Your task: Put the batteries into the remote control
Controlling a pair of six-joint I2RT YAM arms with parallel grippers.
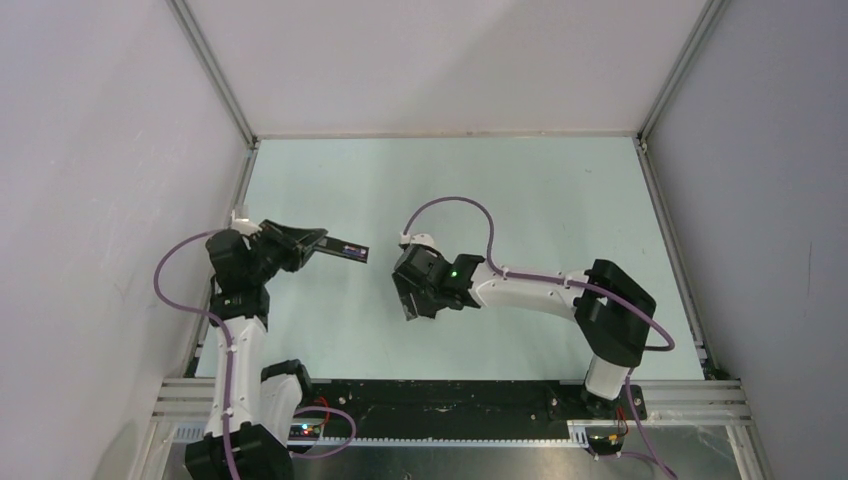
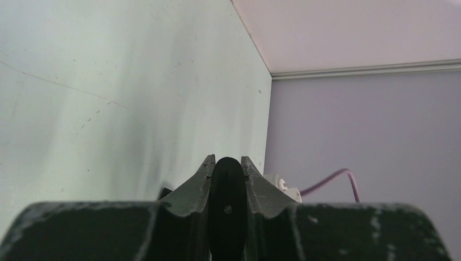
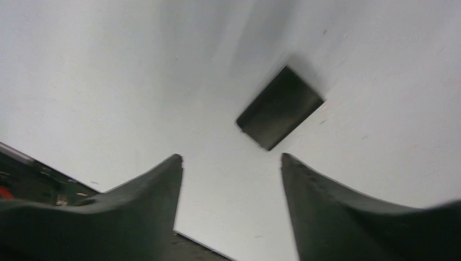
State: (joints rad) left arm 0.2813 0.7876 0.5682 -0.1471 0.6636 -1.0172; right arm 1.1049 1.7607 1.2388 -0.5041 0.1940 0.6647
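Remote control (image 1: 348,250) held off the table (image 1: 520,200) at left, clamped in the left gripper (image 1: 315,242). Right gripper (image 3: 231,157), fingers (image 3: 147,201) spread and empty, hovers over the loose cover plate (image 3: 280,107). Likely next move: picking up the plate (batteries in view in the remote control).

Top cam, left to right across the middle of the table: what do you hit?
left gripper, shut on the remote control → remote control, sticking out to its right → right gripper, open, apart from both
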